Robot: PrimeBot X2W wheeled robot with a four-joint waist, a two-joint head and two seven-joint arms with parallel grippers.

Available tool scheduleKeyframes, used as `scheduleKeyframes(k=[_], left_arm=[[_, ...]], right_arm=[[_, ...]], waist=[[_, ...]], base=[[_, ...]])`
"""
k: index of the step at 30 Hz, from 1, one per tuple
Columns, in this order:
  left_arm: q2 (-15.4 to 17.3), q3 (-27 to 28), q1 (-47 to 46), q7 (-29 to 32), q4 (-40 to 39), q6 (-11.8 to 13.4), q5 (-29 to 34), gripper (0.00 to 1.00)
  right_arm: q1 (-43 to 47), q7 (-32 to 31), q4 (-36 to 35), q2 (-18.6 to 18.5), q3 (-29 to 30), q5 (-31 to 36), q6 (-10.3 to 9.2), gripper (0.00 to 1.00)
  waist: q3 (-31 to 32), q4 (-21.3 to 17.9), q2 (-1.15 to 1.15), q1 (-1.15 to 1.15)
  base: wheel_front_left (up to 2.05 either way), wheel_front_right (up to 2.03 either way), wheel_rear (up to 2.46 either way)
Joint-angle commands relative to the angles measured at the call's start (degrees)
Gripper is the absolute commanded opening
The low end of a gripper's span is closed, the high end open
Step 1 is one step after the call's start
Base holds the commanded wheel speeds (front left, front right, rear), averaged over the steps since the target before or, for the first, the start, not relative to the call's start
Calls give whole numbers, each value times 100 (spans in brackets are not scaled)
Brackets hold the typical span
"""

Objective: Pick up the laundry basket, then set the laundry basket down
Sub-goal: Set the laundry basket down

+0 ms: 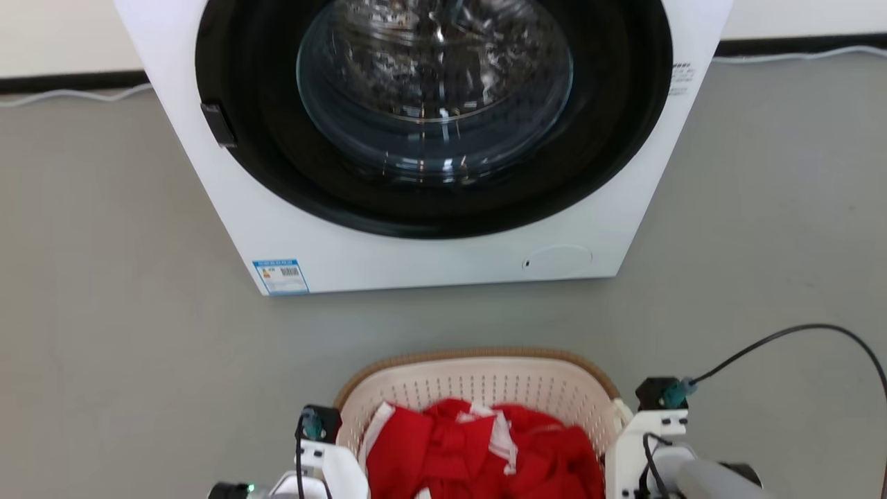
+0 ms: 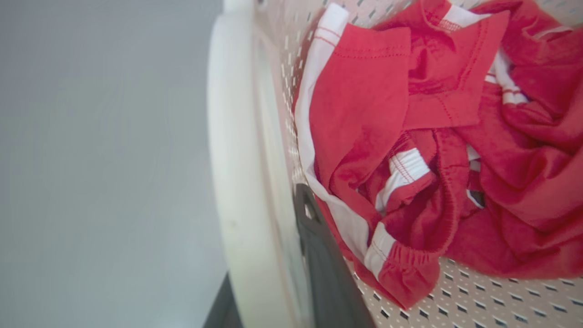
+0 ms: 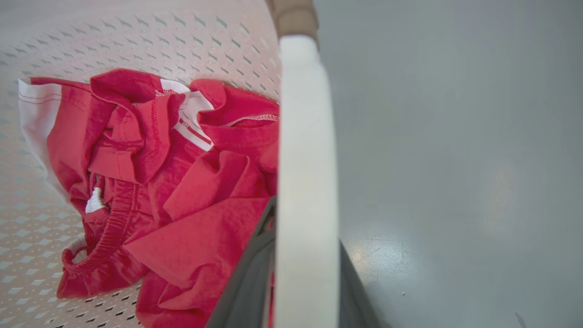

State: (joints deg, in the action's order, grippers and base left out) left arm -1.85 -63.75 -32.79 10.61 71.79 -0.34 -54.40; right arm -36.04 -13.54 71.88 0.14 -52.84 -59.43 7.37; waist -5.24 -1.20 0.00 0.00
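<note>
**Basket gripped at both handles in front of the washer**

A smooth grey floor [image 1: 104, 346] runs back to a pale wall [image 1: 62, 34] with a dark skirting [image 1: 62, 82]; a light cable [image 1: 69, 95] lies along its foot. A white front-loading washer [image 1: 429, 267] stands on the floor at the middle of the head view. Its round door [image 1: 433, 90] is ringed in black with a domed glass centre, and a blue-edged label [image 1: 280, 276] sits at the lower corner of the front panel. A black lead [image 1: 783, 336] arcs over the floor on the robot's right.

The laundry basket [image 1: 485, 388] is directly before the robot, near the washer but apart from it, at the bottom middle of the head view. It is cream plastic with rounded corners, its walls and floor pierced by rows of small slots, and a brown woven-look rim [image 1: 478, 355] runs round the top. Crumpled red clothes [image 1: 485, 450] with white trim fill it. Whether its base touches the floor cannot be told.

The left gripper [image 2: 264, 246] is closed on the basket's white left handle [image 2: 237, 159], one dark finger [image 2: 328, 273] inside the wall and the other outside. The right gripper [image 3: 307, 237] clamps the right handle [image 3: 305, 136] the same way, with a finger [image 3: 246, 282] on the clothes side.
</note>
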Motion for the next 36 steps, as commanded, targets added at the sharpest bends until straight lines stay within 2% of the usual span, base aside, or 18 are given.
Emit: scheduleKeyframes(k=[1,10,23,36], left_arm=[[512,5,-235,-82,214,159,115,0],[501,31,-515,-538,211,257,131,0],[487,-26,-1198,-883,202,332,231,0],[481,74,-1881,-1574,190,494,227,0]], right_arm=[[-210,125,102,-301,-62,0,12,0],[-554,713,126,-301,-116,3,12,0],[-1134,1130,190,-301,-86,4,12,0],[-1688,1844,206,-301,330,440,12,0]], waist=[[-124,13,0,0],[-801,70,0,0],[-2036,168,0,0],[-3118,241,0,0]], base=[[0,0,0],[0,0,0],[0,0,0],[0,0,0]])
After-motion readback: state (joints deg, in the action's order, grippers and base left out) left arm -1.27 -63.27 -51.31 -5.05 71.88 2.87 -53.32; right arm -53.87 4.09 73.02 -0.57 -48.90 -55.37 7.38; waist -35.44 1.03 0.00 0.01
